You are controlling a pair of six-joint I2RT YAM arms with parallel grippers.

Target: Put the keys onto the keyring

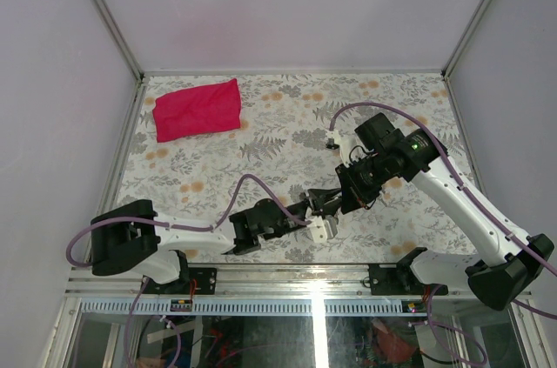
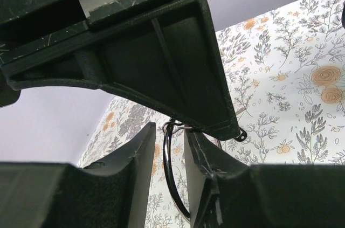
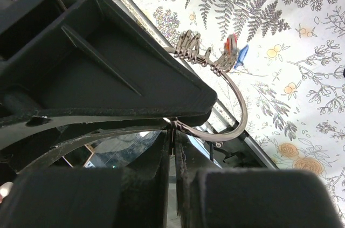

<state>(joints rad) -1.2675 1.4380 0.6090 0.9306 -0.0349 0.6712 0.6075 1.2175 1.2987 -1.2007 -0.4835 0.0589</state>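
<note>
Two grippers are met near the table's (image 1: 287,124) front: the right gripper (image 3: 173,131) is clamped on the single keyring (image 3: 246,110), and the left gripper (image 2: 168,131) is parted around its wire. Two coloured keys (image 3: 237,55) are seen at its coil. One red cloth (image 1: 198,110) is laid farthest back.

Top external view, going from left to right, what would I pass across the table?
Red cloth → left arm's wrist → right arm's wrist with the green light → right arm's base. The left gripper and right gripper overlap mid-table, so I leave them out.
</note>
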